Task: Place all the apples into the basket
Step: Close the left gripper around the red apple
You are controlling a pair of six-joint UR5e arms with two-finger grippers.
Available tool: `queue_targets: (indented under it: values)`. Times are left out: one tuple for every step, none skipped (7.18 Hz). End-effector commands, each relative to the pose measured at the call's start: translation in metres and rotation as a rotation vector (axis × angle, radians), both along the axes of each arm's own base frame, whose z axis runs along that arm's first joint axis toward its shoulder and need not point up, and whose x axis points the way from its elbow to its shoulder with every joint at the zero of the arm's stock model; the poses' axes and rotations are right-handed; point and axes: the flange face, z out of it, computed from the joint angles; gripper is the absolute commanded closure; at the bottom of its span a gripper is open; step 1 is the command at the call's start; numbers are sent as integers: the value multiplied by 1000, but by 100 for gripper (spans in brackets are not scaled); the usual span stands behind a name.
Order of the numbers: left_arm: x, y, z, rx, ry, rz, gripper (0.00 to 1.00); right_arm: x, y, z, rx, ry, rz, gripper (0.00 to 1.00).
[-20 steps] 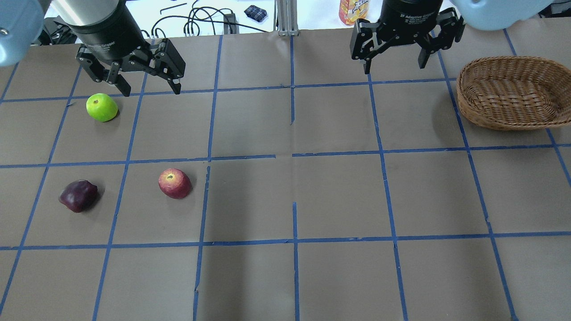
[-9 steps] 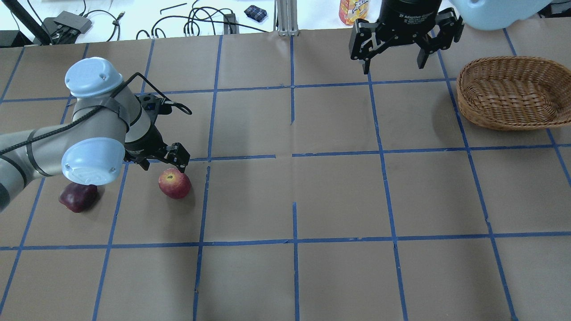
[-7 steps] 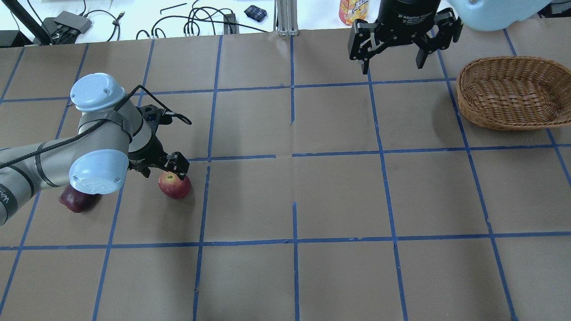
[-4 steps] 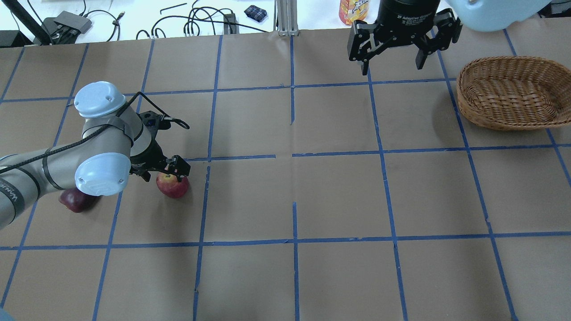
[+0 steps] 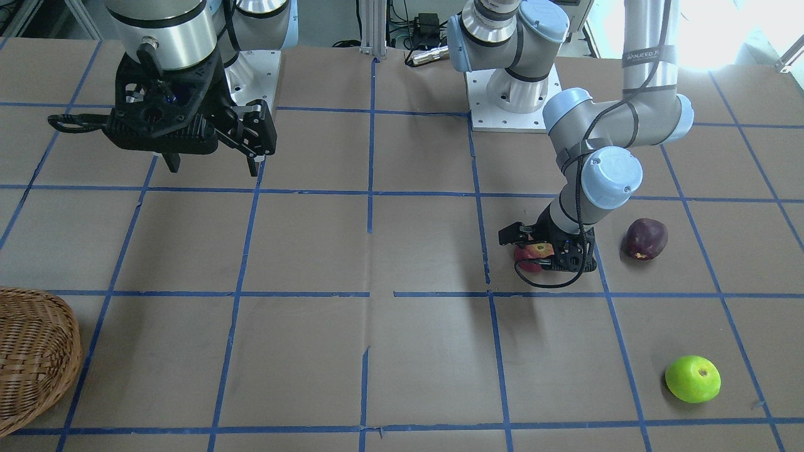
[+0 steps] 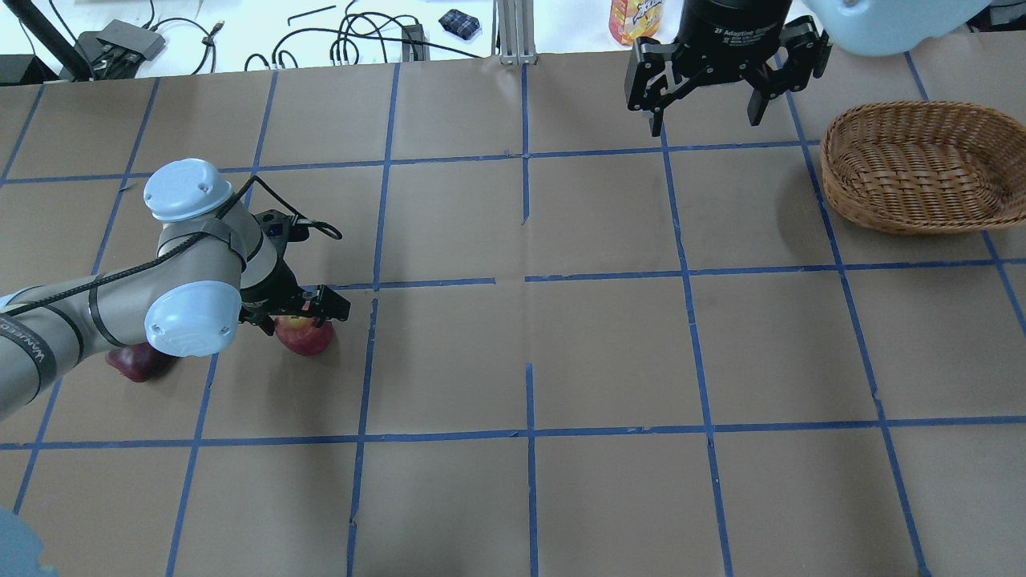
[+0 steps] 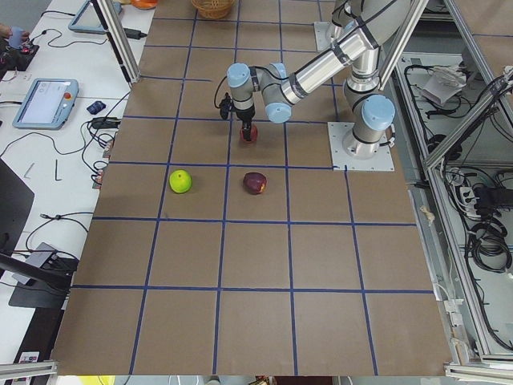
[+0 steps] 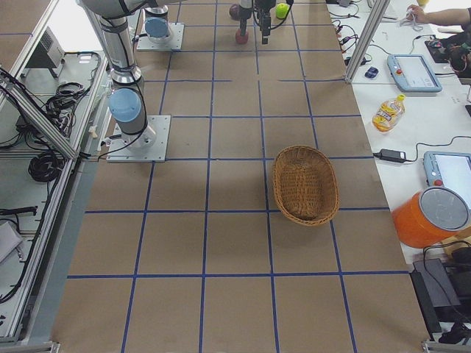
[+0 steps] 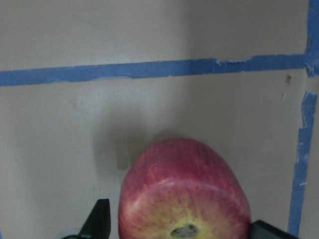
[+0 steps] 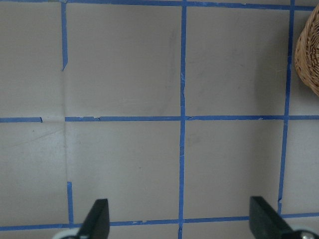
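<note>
The red apple lies on the table at the left. My left gripper is down over it, open, with one finger on each side; the left wrist view shows the apple between the two fingertips. The dark purple apple lies beside my left arm, partly hidden in the overhead view. The green apple lies farther out, hidden by my arm in the overhead view. The wicker basket stands at the far right, with nothing in it. My right gripper hovers open left of it.
Brown paper with a blue tape grid covers the table. Cables and a bottle lie beyond the back edge. The two arm bases stand at the robot's side of the table.
My left arm swung from the back left down to the red apple and lowered its open fingers around it. The apple shifted slightly left. The right arm barely moved.
</note>
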Motion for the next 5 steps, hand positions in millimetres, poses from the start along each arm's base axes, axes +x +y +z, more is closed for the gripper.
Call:
queue_targets:
  values:
    - [-2, -2, 3, -8, -8, 41, 0, 1, 0, 0, 1, -1, 3, 0]
    - [0, -12, 13, -28, -17, 39, 0, 0, 0, -1, 2, 1, 3, 0]
    - [-1, -14, 15, -24, -15, 34, 0, 0, 0, 0, -1, 0, 3, 0]
    - [-3, -6, 5, -1, -4, 23, 0, 0, 1, 0, 2, 1, 3, 0]
    - [-2, 9, -11, 27, 4, -11, 5, 0, 0, 0, 1, 1, 3, 0]
